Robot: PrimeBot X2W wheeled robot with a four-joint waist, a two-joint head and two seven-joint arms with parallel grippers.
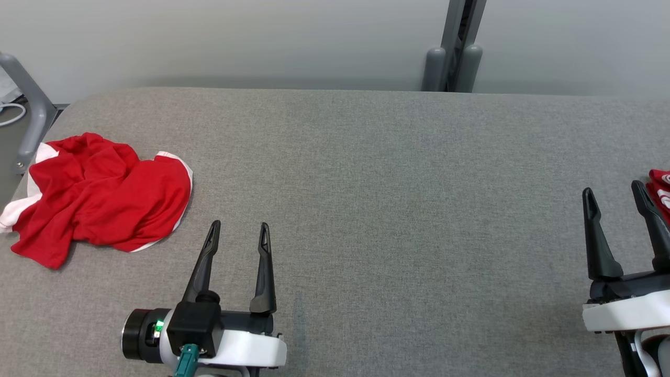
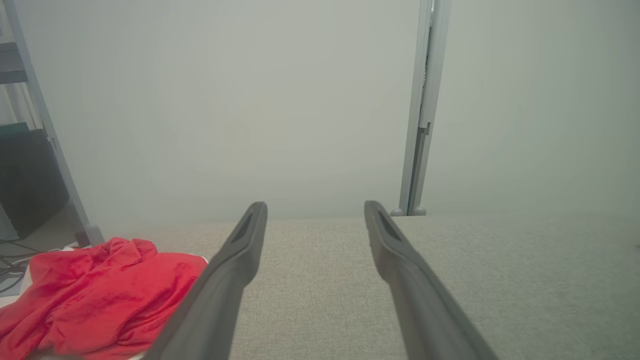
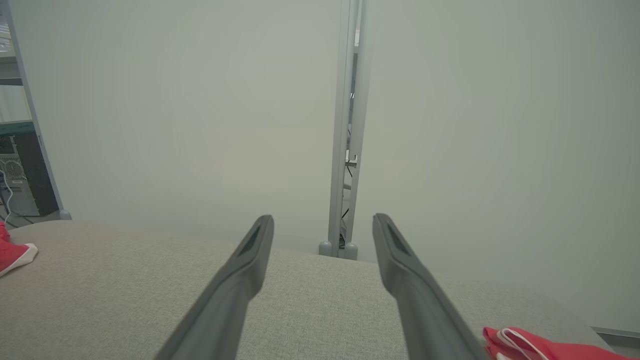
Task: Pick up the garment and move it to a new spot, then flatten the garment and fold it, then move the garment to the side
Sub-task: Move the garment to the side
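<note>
Garment (image 1: pixel 104 199) crumpled left; right wrist sees second cloth (image 3: pixel 542 346).

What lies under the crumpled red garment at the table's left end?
The red garment lies crumpled on the grey table, white trim showing at its edges. Grey cloth borders it; anything beneath the heap itself is covered and cannot be seen.

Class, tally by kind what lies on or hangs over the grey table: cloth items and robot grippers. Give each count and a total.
Cloth items: 2, the crumpled red and white garment at the left and a red cloth piece at the right edge
Grippers: 2, the left gripper and the right gripper, both open
Total: 4
</note>
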